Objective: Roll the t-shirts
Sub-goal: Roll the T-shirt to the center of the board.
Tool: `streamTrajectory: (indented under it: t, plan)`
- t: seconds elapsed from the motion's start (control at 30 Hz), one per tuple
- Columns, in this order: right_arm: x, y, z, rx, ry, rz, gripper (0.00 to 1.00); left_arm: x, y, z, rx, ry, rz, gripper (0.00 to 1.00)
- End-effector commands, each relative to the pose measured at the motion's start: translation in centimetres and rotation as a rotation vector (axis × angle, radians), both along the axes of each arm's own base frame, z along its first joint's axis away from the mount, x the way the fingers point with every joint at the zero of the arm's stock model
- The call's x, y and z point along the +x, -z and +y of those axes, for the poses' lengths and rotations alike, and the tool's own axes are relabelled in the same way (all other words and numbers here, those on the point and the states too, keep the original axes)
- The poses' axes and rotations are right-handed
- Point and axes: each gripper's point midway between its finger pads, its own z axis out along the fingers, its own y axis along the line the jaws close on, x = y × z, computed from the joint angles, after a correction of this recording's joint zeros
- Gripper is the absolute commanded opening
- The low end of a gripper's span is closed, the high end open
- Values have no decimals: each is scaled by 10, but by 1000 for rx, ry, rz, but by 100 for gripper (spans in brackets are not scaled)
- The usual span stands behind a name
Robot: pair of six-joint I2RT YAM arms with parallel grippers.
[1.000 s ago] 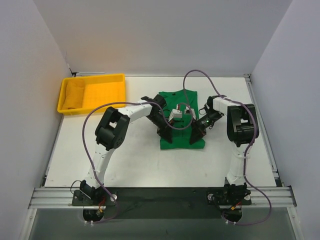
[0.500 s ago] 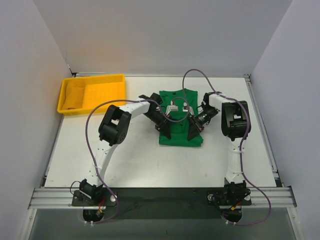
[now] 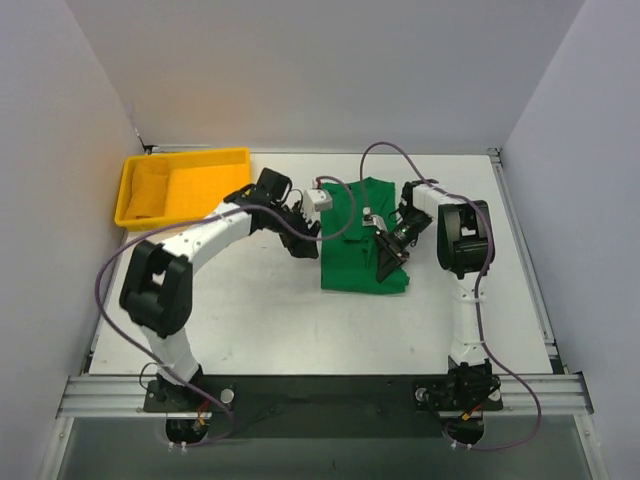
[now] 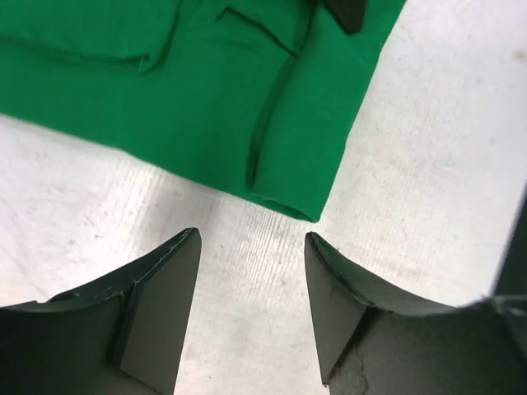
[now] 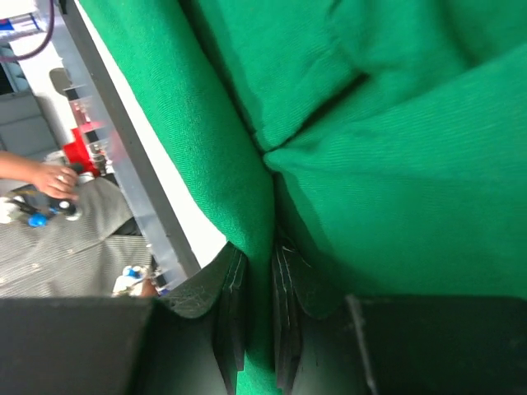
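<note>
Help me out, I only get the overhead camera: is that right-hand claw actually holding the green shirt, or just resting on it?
Observer: Holding it. The right wrist camera shows the right gripper shut on a raised fold of the t-shirt.
Operator: And the left claw?
Observer: Its wrist camera shows the left gripper open and holding nothing.
Operator: Is it touching the shirt?
Observer: No. Its fingertips are over bare table, just short of the shirt's folded corner.
</note>
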Motion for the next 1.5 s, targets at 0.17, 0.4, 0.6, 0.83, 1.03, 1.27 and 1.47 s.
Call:
streamTrajectory:
  t: [0.17,0.4,0.6,0.83,1.03,1.27,1.47]
  plan:
    - [-4,-5,-5,-69,72,180,10,-39,-17,-52,-2,70,-955,77]
    - [-4,-4,-4,-65,85,228,10,-58,14,-74,50,125,-1162,80]
    - [-4,-6,-4,-52,79,245,10,-65,40,-83,106,207,-1277,77]
    - [-2,-9,-5,-29,92,275,11,-65,78,-80,246,359,-1271,53]
    - [-2,-11,-4,-19,84,310,12,-54,104,-80,386,414,-1216,34]
    - [4,-30,-6,66,84,220,30,-64,96,-89,327,419,-1021,13]
    - [42,-105,-30,263,267,-94,45,-72,75,-85,191,424,-766,5]
